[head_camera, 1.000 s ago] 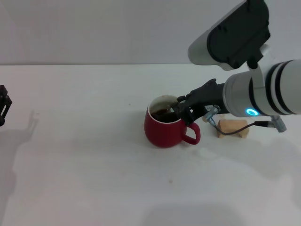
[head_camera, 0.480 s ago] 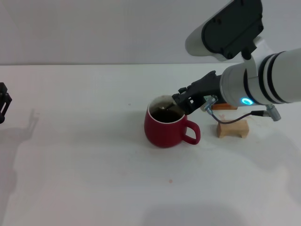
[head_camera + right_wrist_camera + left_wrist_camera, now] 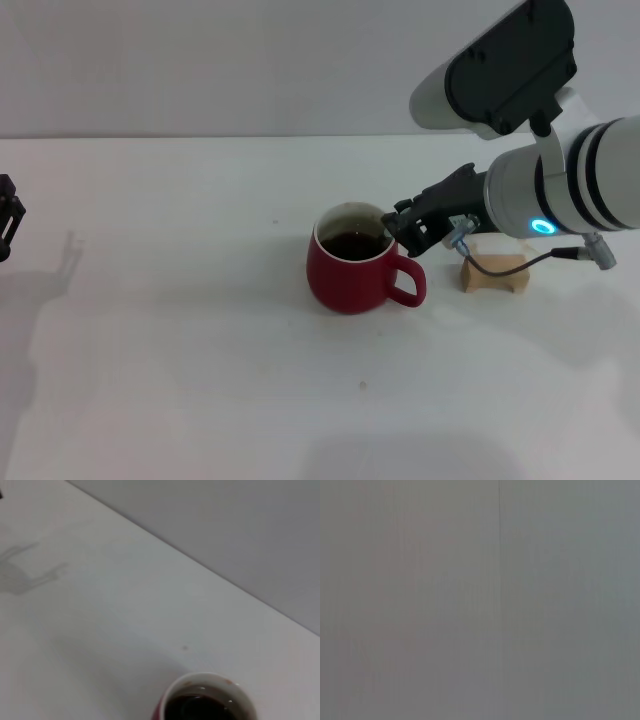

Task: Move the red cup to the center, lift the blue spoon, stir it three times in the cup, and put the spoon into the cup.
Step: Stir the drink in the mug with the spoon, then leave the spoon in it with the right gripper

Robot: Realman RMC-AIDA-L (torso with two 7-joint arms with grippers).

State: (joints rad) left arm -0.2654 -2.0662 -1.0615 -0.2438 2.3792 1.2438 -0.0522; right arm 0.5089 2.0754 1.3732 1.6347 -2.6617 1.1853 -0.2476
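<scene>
Red cup (image 3: 352,272) sitting mid-counter (image 3: 200,350), handle at 4 o'clock. Right pincer (image 3: 405,228) hovering at rim; grip state unclear, blue spoon not visible. Cup likely heavy, ceramic, spill-prone; hold by body.

Right pincer (image 3: 402,228) beside red cup (image 3: 352,272)

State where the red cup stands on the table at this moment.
In the head view the red cup stands near the table's middle, slightly right, its handle facing the wooden block; the right claw hovers at its rim.
</scene>
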